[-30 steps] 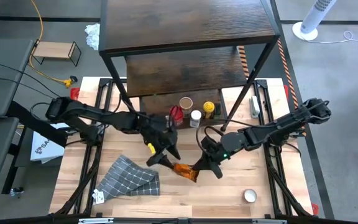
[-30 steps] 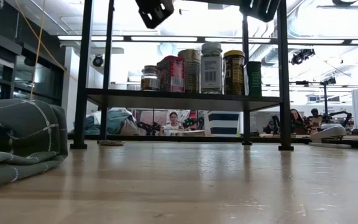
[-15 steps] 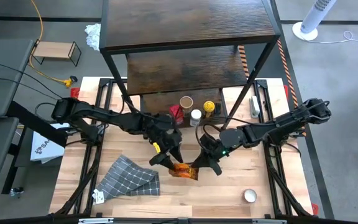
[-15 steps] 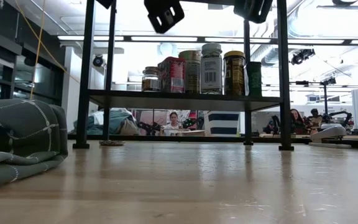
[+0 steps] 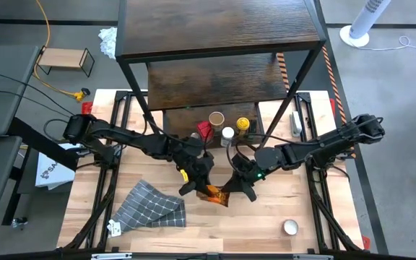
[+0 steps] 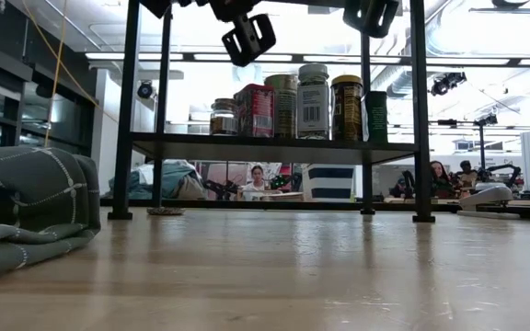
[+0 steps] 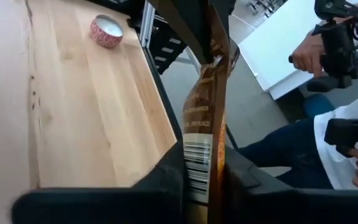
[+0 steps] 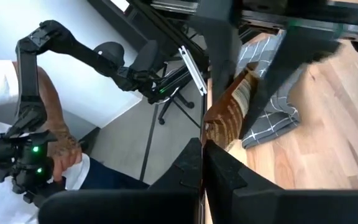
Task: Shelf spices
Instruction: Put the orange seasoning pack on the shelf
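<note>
A flat brown-and-orange spice pouch [image 5: 214,193] hangs above the table's middle, between my two grippers. My left gripper [image 5: 199,183] is shut on it from the left, and my right gripper [image 5: 231,191] is shut on it from the right. The shelf [image 5: 215,43] of dark wood boards on a black frame stands at the table's far side. On its lowest board stand several spices: a red tin [image 5: 203,130] and jars with tan [image 5: 216,119], white [image 5: 227,134] and yellow [image 5: 243,126] lids. The low view shows them in a row [image 6: 283,106]. My left gripper pinches the pouch's two flat faces between its fingers [image 7: 166,180], at the barcode end [image 7: 199,163]. The fingers lie along the pouch, which runs away from them edge-on, clear of the table. My right gripper pinches the pouch's opposite end [image 8: 211,138] between its shut fingers [image 8: 188,168]. It comes slanting down from the table's right side. The pouch runs from there toward the left gripper, lifted clear of the table.
A folded grey checked cloth [image 5: 150,206] lies on the table near the front left. A small round tin [image 5: 289,227] sits near the front right corner. People sit in the room beyond the table. A person's arm [image 8: 61,155] shows beside the table.
My left gripper has gone toward the table's right edge, up to the pouch held by my right gripper, and has shut on it. The pouch has stayed lifted, shifting slightly toward the left.
</note>
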